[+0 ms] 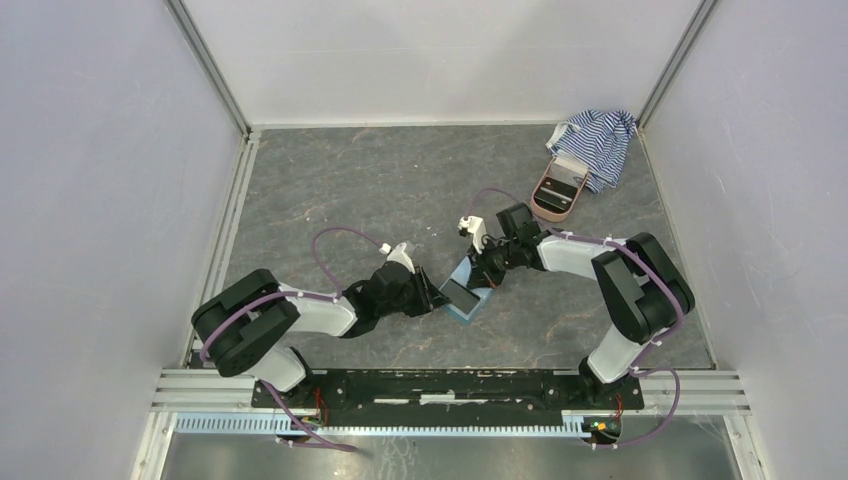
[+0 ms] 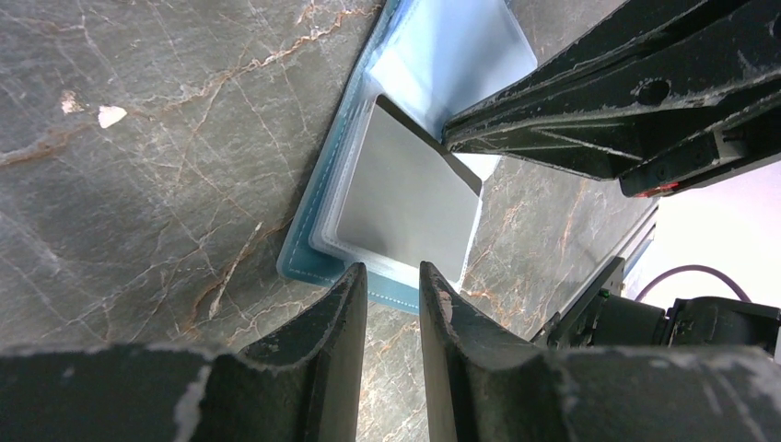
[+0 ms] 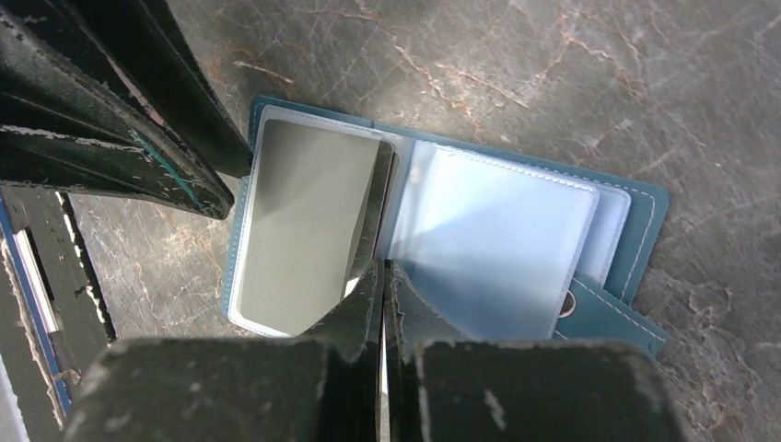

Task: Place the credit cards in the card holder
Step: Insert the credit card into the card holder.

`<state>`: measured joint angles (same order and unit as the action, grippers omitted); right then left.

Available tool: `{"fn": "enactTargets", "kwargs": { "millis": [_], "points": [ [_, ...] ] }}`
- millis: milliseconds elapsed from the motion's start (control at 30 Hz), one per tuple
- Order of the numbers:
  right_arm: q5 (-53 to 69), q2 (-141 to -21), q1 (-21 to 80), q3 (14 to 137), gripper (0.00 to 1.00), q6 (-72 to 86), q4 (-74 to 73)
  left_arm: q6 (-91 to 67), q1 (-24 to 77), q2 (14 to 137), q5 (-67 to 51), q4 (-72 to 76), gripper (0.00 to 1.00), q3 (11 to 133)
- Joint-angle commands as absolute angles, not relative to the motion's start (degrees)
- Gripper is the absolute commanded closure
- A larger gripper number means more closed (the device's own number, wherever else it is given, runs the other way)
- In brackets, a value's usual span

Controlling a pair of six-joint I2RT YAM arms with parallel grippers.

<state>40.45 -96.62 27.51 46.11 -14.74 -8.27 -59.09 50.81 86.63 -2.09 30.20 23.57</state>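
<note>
Currently, the card holder [image 3: 645, 207] lies opened flat on the worktop [image 1: 380, 190], pale-blue interior facing up, between the two arms. One dark grey credit card [image 3: 304, 221] sits on the half of the card holder nearer the left arm, inside the stitched outline of that half. The card's inner edge, at the card holder's centre fold, is raised slightly off the surface. The right claw [image 3: 382, 276] is closed, its fingertips pressed together on that raised inner edge of the card at the fold. The left claw [image 2: 393, 299] stands partly open, with nothing between its jaws. Its tips are just beside the outer teal border of the card-bearing half, and whether they touch that border cannot be told. The other half of the card holder shows a clear, pale-blue sleeve [image 3: 497, 249], and the snap tab [image 3: 608, 318] projects from the far corner of that half. A pink oval case [image 1: 557, 190] lies well apart from the card holder, toward the back right corner of the worktop. A blue-and-white striped cloth [image 1: 597, 140] is bunched just behind the case, touching it.
</note>
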Motion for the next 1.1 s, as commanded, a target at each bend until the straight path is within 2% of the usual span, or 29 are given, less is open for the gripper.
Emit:
{"fn": "enactTargets", "kwargs": {
  "millis": [0, 233, 433, 733, 933, 1067],
  "points": [
    [40.4, -96.1, 29.2, 47.8, 1.00, -18.6, -10.5, -59.6, 50.5, 87.1, -2.5, 32.3, 0.65, 23.4],
    [39.9, -95.4, 30.3, 48.7, 1.00, -19.9, -11.6, -59.5, 50.3, 86.2, -2.6, 32.3, 0.65, 23.2],
    [38.5, -90.2, 27.5, 49.0, 1.00, -21.0, -10.9, -58.5, 50.3, 80.1, -1.8, 28.7, 0.61, 22.8],
    [43.8, -89.5, 21.8, 47.3, 1.00, -21.6, -9.7, -60.7, 50.4, 66.5, 3.8, 22.0, 0.32, 17.7],
    [44.4, -92.3, 20.3, 47.4, 1.00, -21.1, -9.2, -68.8, 50.4, 62.3, 4.1, 29.5, 0.24, 9.7],
    [44.6, -94.6, 19.3, 47.3, 1.00, -20.6, -9.0, -71.9, 50.4, 63.2, 3.0, 32.8, 0.22, 8.5]
  ]
}}
